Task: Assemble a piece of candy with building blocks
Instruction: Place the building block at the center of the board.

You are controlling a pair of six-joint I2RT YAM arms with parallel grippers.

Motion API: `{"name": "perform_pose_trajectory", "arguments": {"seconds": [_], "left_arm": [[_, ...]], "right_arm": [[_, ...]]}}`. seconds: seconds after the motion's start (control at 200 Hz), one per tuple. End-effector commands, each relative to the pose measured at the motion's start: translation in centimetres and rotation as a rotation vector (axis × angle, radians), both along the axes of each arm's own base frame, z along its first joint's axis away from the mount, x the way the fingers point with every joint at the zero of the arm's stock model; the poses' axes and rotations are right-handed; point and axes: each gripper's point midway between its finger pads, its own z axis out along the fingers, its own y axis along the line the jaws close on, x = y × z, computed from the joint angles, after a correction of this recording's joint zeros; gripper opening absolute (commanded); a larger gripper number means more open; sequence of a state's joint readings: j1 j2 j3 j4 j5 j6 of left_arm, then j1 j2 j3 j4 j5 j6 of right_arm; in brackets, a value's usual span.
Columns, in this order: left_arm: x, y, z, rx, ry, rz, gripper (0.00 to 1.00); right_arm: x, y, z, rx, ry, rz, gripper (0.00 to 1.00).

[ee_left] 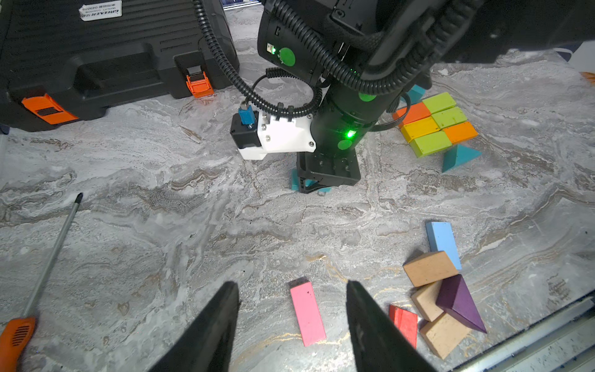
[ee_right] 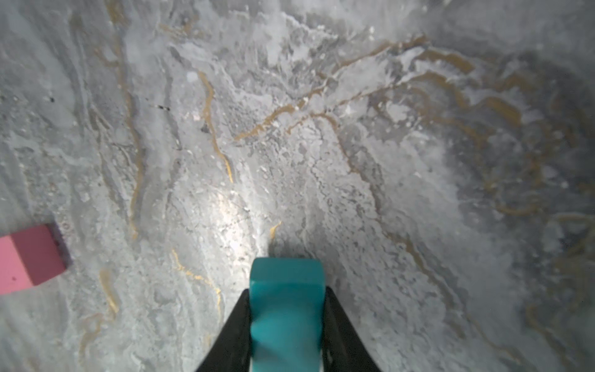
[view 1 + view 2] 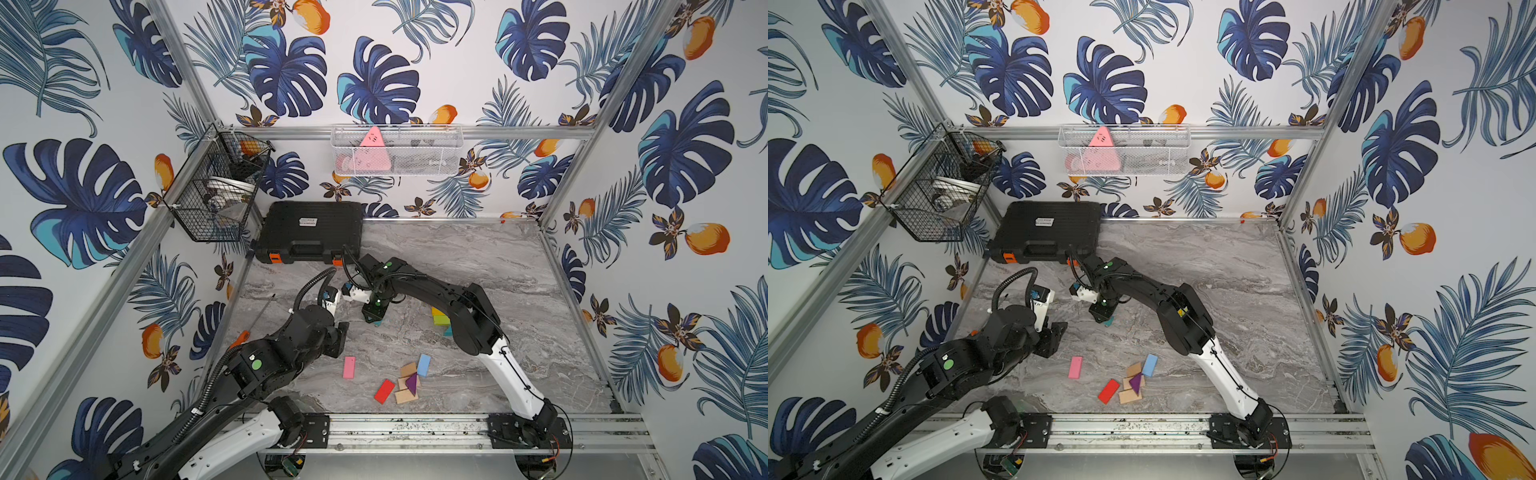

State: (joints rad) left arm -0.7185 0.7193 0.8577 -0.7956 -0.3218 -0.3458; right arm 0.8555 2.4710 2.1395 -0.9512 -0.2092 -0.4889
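Observation:
My right gripper (image 2: 286, 290) is shut on a teal block (image 2: 286, 322) and holds it low over the marble table, left of a joined patch of green, orange and yellow blocks (image 1: 438, 124). A teal triangle (image 1: 457, 157) lies at that patch's near edge. In both top views the right arm hides most of the patch (image 3: 439, 318). My left gripper (image 1: 292, 285) hangs open above a pink block (image 1: 307, 312) and holds nothing. Near the front lie a red block (image 1: 404, 323), a blue block (image 1: 442, 241), plain wooden blocks (image 1: 429, 267) and a purple triangle (image 1: 458, 302).
A black tool case (image 3: 311, 232) with orange latches stands at the back left. An orange-handled screwdriver (image 1: 19, 335) lies along the left side. Two wire baskets (image 3: 397, 151) hang on the walls. A metal rail (image 3: 415, 428) runs along the table's front edge.

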Motion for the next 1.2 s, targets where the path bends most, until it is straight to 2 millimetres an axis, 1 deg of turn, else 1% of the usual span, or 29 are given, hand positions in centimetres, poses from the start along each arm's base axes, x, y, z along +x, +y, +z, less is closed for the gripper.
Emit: {"name": "perform_pose_trajectory", "arguments": {"seconds": [0.0, 0.06, 0.205, 0.37, 0.41, 0.465, 0.545, 0.59, 0.635, 0.731, 0.791, 0.821, 0.896, 0.906, 0.966, 0.981, 0.986, 0.996, 1.026, 1.056, 1.066, 1.126, 1.196], "left_arm": [[0.3, 0.0, 0.3, -0.009, -0.012, 0.013, 0.58], [0.3, 0.0, 0.3, -0.011, -0.014, 0.013, 0.58], [0.3, 0.0, 0.3, -0.009, -0.012, 0.015, 0.58], [0.4, 0.0, 0.1, -0.006, -0.009, 0.014, 0.58], [0.4, -0.1, 0.2, -0.006, -0.007, 0.014, 0.58], [0.4, -0.1, 0.1, -0.004, -0.004, 0.011, 0.58], [0.4, -0.1, 0.0, -0.003, -0.003, 0.014, 0.58], [0.4, -0.1, 0.0, -0.002, -0.003, 0.016, 0.58], [0.4, 0.0, 0.0, -0.002, -0.003, 0.018, 0.58], [0.5, 0.1, 0.0, 0.002, -0.004, 0.025, 0.59], [0.5, 0.1, -0.1, 0.003, -0.001, 0.029, 0.59], [0.6, 0.0, -0.1, 0.002, 0.001, 0.031, 0.59], [0.6, -0.3, -0.5, -0.01, 0.022, 0.036, 0.62], [0.7, -0.4, -0.6, -0.013, 0.026, 0.037, 0.62], [0.7, -1.1, -1.3, -0.037, 0.065, 0.038, 0.63], [0.7, -1.3, -1.5, -0.046, 0.078, 0.038, 0.63], [0.7, -1.3, -1.6, -0.048, 0.084, 0.038, 0.63], [0.7, -1.5, -1.8, -0.053, 0.093, 0.038, 0.63], [0.7, -1.9, -2.5, -0.064, 0.122, 0.039, 0.63], [0.7, -2.3, -3.1, -0.075, 0.15, 0.043, 0.63], [0.6, -2.4, -3.4, -0.076, 0.16, 0.045, 0.63], [0.6, -3.2, -5.2, -0.089, 0.216, 0.047, 0.64], [0.4, -3.9, -7.2, -0.096, 0.274, 0.041, 0.64]], "right_arm": [[-0.1, -1.2, -1.9, -0.087, -0.041, 0.1, 0.29], [-0.1, -1.5, -2.4, -0.103, -0.041, 0.113, 0.29], [-1.0, -2.0, -3.7, -0.142, -0.035, 0.182, 0.29], [-1.2, -1.8, -4.0, -0.145, -0.044, 0.203, 0.3], [-1.2, -1.8, -4.1, -0.155, -0.051, 0.21, 0.35], [-1.1, -1.7, -4.1, -0.154, -0.061, 0.213, 0.47], [-1.0, -1.5, -3.7, -0.136, -0.074, 0.2, 0.54], [-0.9, -1.3, -3.2, -0.121, -0.083, 0.193, 0.59], [-0.7, -1.0, -2.4, -0.096, -0.091, 0.176, 0.6], [-0.3, -0.4, 0.7, -0.021, -0.103, 0.119, 0.63], [-0.2, 0.0, 3.5, 0.064, -0.094, 0.07, 0.63], [-0.1, 0.2, 5.2, 0.119, -0.095, 0.045, 0.64], [0.0, 0.0, 8.6, 0.234, -0.096, -0.021, 0.65], [0.0, 0.1, 9.4, 0.255, -0.1, -0.03, 0.65], [0.3, -0.7, 12.3, 0.345, -0.119, -0.1, 0.66], [0.3, -1.1, 12.4, 0.357, -0.114, -0.123, 0.66], [0.3, -1.1, 13.2, 0.374, -0.125, -0.126, 0.66], [0.3, -1.4, 13.9, 0.392, -0.131, -0.143, 0.66], [0.3, -2.0, 15.3, 0.437, -0.145, -0.185, 0.66], [0.1, -2.9, 16.0, 0.468, -0.147, -0.226, 0.66], [0.1, -3.1, 16.7, 0.487, -0.158, -0.238, 0.66], [-0.5, -5.2, 18.8, 0.566, -0.192, -0.339, 0.66], [-2.2, -7.4, 20.3, 0.674, -0.207, -0.414, 0.67]]}}
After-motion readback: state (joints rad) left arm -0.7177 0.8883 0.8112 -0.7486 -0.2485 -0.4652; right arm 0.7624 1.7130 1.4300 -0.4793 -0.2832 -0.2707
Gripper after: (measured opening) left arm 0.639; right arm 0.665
